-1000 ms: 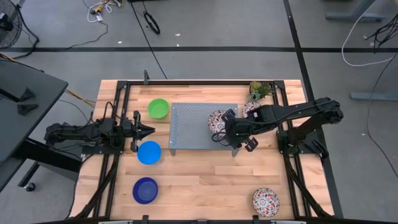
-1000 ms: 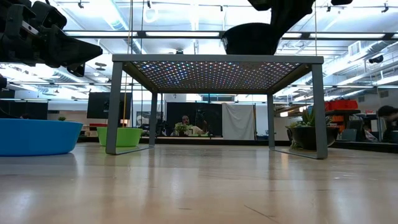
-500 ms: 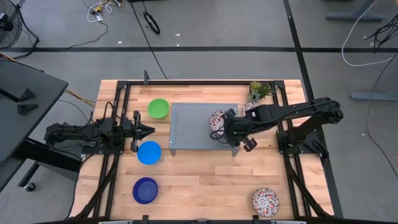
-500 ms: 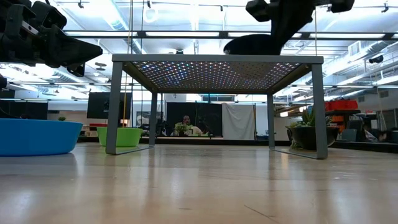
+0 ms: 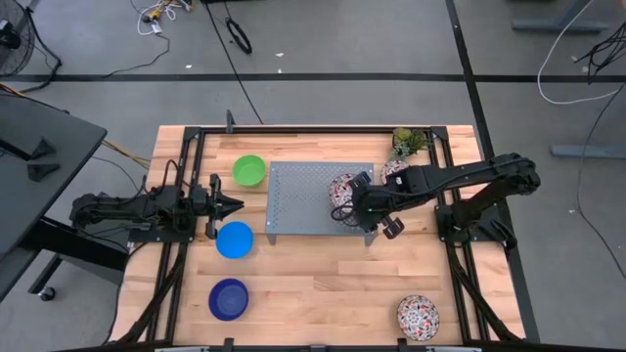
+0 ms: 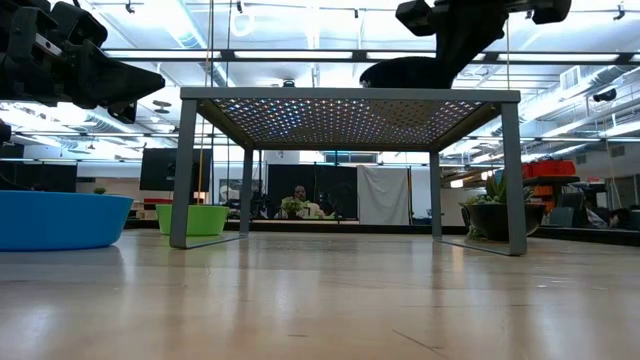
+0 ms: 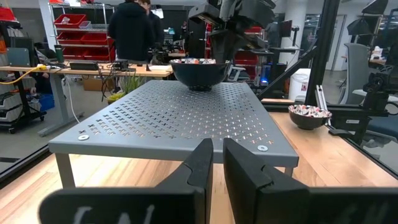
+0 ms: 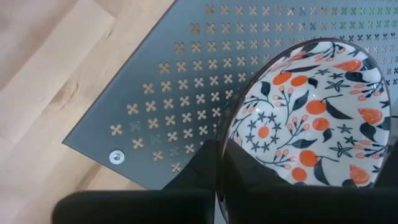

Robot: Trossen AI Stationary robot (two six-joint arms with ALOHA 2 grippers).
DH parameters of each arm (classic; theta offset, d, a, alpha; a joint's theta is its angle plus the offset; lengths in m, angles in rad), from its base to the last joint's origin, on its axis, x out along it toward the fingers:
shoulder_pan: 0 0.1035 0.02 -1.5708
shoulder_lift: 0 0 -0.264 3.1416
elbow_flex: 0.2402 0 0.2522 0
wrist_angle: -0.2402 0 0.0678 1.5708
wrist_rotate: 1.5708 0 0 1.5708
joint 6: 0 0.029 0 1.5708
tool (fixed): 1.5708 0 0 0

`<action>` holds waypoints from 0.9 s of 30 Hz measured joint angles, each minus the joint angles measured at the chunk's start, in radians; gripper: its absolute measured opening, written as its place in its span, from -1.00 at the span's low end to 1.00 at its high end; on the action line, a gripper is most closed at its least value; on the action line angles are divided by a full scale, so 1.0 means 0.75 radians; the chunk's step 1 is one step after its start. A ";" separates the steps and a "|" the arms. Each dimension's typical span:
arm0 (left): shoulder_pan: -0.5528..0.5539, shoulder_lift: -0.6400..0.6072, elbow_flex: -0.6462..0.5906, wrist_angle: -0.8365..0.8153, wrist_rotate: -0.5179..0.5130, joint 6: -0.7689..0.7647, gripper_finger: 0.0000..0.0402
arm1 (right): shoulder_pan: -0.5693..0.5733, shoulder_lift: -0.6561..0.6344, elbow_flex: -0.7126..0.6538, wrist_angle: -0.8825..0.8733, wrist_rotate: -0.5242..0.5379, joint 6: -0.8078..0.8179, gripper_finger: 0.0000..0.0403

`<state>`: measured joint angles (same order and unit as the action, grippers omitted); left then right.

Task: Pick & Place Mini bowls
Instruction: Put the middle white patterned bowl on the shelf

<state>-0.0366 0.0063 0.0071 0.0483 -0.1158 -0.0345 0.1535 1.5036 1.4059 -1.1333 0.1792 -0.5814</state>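
Left gripper waits at the table's left, jaws closed on nothing — between the green bowl and light blue bowl. Right gripper clamps a floral bowl's rim — seated on the grey stand's right part.

right end effector clamped, left end effector closed

Floral bowl upright on the stand; green, light blue, dark blue on the table.
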 joint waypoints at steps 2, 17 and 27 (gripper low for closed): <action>0.000 0.000 0.000 0.000 0.000 0.000 -0.78 | 0.000 0.001 -0.002 -0.004 -0.012 0.012 -0.85; 0.000 0.000 0.000 0.000 0.000 0.000 -0.78 | 0.000 0.003 -0.004 -0.008 -0.009 0.058 -0.51; 0.000 0.000 0.000 0.000 0.000 0.000 -0.78 | 0.000 0.003 -0.004 0.010 -0.006 0.062 -0.39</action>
<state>-0.0368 0.0062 0.0074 0.0482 -0.1157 -0.0345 0.1535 1.5055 1.4033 -1.1259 0.1745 -0.5350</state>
